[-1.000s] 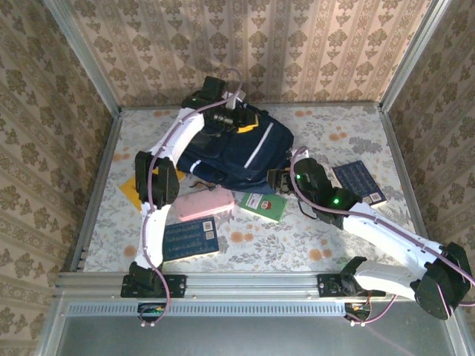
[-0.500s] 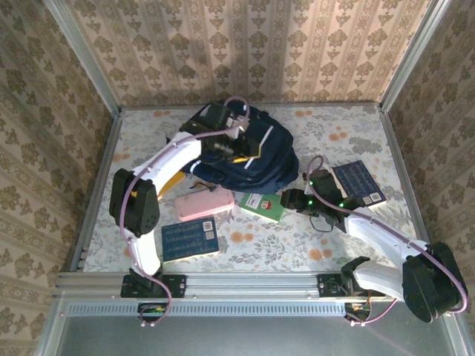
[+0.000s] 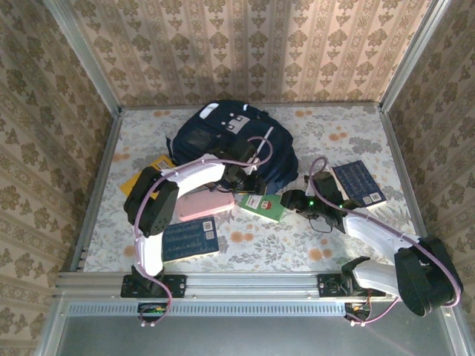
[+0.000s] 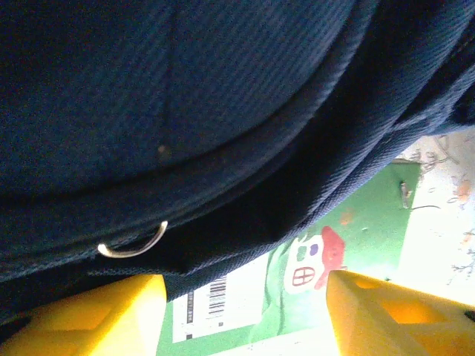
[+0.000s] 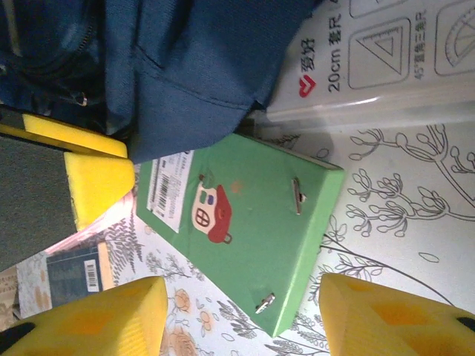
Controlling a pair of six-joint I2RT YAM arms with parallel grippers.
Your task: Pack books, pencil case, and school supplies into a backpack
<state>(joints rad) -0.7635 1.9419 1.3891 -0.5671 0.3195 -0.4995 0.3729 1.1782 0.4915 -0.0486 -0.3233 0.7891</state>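
Green pack (image 3: 261,205) is lying mid-frame in the top view, long axis roughly left-right, one end tucked under the backpack (image 3: 223,141) — right gripper (image 5: 239,297) is facing it squarely, fingers apart; left gripper (image 4: 245,285), also spread and empty, is crowding its upper-left end.

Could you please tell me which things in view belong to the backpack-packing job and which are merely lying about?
Belong to the job: backpack, blue book, yellow book, dark navy book, pink pencil case, green pack, white printed strip.

Merely surroundings: floral table cover, metal rail, patterned walls.
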